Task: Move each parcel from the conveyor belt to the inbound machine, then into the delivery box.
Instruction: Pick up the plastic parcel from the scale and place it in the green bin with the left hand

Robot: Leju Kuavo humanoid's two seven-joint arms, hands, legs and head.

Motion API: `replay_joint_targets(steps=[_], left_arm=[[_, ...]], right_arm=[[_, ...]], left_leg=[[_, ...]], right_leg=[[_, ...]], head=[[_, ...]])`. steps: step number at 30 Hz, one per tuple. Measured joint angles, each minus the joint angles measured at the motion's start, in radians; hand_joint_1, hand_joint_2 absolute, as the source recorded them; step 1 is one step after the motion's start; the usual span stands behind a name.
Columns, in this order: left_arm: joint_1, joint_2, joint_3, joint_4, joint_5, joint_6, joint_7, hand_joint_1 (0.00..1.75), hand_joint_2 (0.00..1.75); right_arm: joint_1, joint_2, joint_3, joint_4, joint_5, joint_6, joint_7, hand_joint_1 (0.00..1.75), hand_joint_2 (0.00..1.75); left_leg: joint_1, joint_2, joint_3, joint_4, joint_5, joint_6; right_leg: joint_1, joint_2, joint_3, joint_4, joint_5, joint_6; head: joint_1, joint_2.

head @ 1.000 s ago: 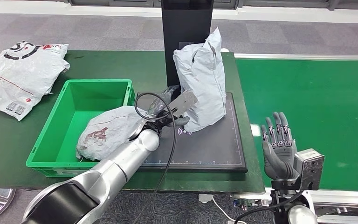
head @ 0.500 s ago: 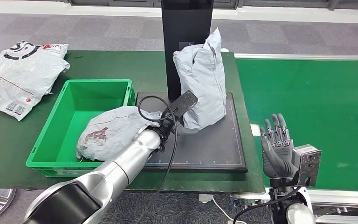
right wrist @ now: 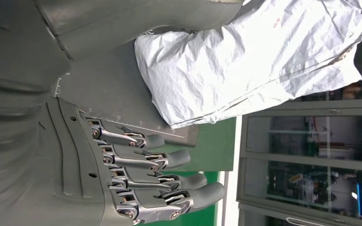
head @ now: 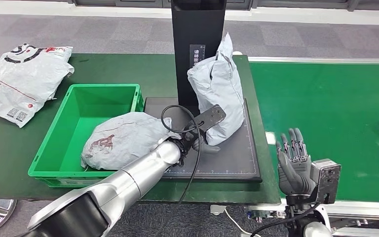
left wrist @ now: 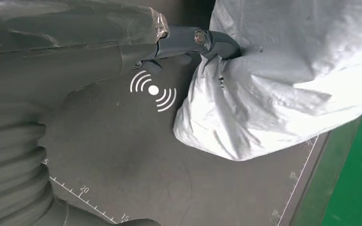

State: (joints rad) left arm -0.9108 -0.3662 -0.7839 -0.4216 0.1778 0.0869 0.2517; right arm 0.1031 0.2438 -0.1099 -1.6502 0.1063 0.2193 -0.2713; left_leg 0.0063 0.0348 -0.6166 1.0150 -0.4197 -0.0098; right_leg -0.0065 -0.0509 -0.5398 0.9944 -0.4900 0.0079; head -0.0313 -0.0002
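Midway: left robot hand (head: 196,141) grips a grey parcel (head: 220,93) on the scanner pad (head: 227,160); one parcel (head: 123,138) already in the box (head: 79,101), right robot hand (head: 293,160) spread, empty.

scale pad (left wrist: 122,160): wireless-wave sign; ruler numbers 20, 15 | other labels unreadable

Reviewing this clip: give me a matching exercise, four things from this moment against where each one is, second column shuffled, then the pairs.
Things:
1. Grey plastic mailer parcel
2. Crumpled grey parcel with red print
3. White printed plastic bag
4. Right hand

Places:
A. In the green plastic bin
B. Open beside the green conveyor belt
C. Upright on the black scanner platform, held by the left hand
D. At the table's far left corner

Pairs: 1-C, 2-A, 3-D, 4-B
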Motion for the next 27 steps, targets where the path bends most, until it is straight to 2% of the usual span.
replay_joint_targets(steps=[10, 11, 14, 15, 17, 22, 27], left_arm=[[-0.006, 0.000, -0.047, -0.002, 0.022, 0.010, 0.000, 0.01, 1.75], [-0.008, 0.000, -0.055, -0.001, 0.041, 0.020, 0.001, 0.27, 1.75], [-0.013, 0.000, -0.072, 0.002, 0.078, 0.039, 0.002, 1.57, 1.75], [-0.013, 0.000, -0.072, 0.002, 0.078, 0.039, 0.002, 1.75, 1.75], [-0.016, 0.001, -0.083, 0.005, 0.093, 0.053, 0.001, 1.75, 1.75], [-0.037, 0.004, -0.194, 0.062, 0.178, 0.181, -0.040, 1.75, 1.75], [-0.046, 0.009, -0.203, 0.111, 0.180, 0.202, -0.080, 1.75, 1.75]], right_arm=[[0.004, 0.000, 0.000, 0.000, -0.001, -0.001, 0.002, 0.00, 1.75], [0.004, 0.000, 0.000, 0.000, -0.001, -0.001, 0.002, 0.00, 1.75], [0.004, 0.000, 0.000, 0.000, -0.003, -0.002, 0.002, 0.00, 1.75], [0.004, 0.000, 0.000, 0.000, -0.003, -0.002, 0.002, 0.00, 1.75], [0.004, 0.000, 0.000, 0.000, -0.004, -0.002, 0.002, 0.00, 1.75], [0.011, 0.002, 0.000, 0.000, -0.014, 0.002, -0.008, 0.00, 1.75], [0.008, 0.002, 0.000, 0.011, -0.019, 0.006, -0.014, 0.00, 1.75]], left_leg=[[0.000, 0.000, 0.000, 0.000, 0.000, 0.000], [0.000, 0.000, 0.000, 0.000, 0.000, 0.000], [0.000, 0.000, 0.000, 0.000, 0.000, 0.000], [0.000, 0.000, 0.000, 0.000, 0.000, 0.000], [0.000, 0.000, 0.000, 0.000, 0.000, 0.000], [0.000, 0.000, 0.000, 0.000, 0.000, 0.000], [0.000, 0.000, 0.000, 0.000, 0.000, 0.000]], right_leg=[[0.000, 0.000, 0.000, 0.000, 0.000, 0.000], [0.000, 0.000, 0.000, 0.000, 0.000, 0.000], [0.000, 0.000, 0.000, 0.000, 0.000, 0.000], [0.000, 0.000, 0.000, 0.000, 0.000, 0.000], [0.000, 0.000, 0.000, 0.000, 0.000, 0.000], [0.000, 0.000, 0.000, 0.000, 0.000, 0.000], [0.000, 0.000, 0.000, 0.000, 0.000, 0.000]], head=[[0.000, 0.000], [0.000, 0.000], [0.000, 0.000], [0.000, 0.000], [0.000, 0.000], [0.000, 0.000], [0.000, 0.000]])
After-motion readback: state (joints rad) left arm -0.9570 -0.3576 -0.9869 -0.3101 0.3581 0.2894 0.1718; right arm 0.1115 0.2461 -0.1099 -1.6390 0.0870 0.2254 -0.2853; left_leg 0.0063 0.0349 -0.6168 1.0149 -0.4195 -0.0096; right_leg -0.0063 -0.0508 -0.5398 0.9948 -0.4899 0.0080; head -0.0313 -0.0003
